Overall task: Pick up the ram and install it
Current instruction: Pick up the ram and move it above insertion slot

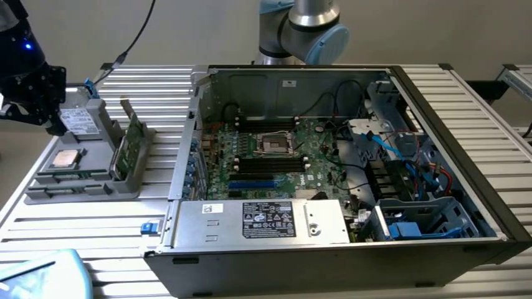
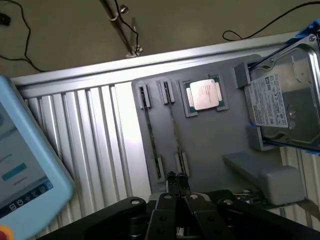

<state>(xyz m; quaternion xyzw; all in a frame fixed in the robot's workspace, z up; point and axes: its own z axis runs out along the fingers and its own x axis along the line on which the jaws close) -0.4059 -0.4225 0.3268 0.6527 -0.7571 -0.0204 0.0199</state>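
The ram (image 1: 122, 152) is a thin strip standing on its long edge in a clip slot on the near side of the grey tray (image 1: 83, 187), at the exterior view's left. My gripper (image 1: 52, 124) hangs over the tray's far left corner, apart from the ram. In the wrist view its black fingertips (image 2: 177, 182) are pressed together with nothing between them, just past the end of a clip slot (image 2: 172, 127) that holds a thin edge-on strip. The open computer case (image 1: 465, 180) shows the motherboard (image 1: 275, 156) with its dark memory slots (image 1: 270, 165).
A square silver processor (image 2: 205, 94) and a silver drive with a white label (image 2: 282, 105) also sit on the tray. A pale blue tablet (image 2: 20, 165) lies near the ribbed table's corner. The power supply box (image 1: 258, 221) fills the case's near side.
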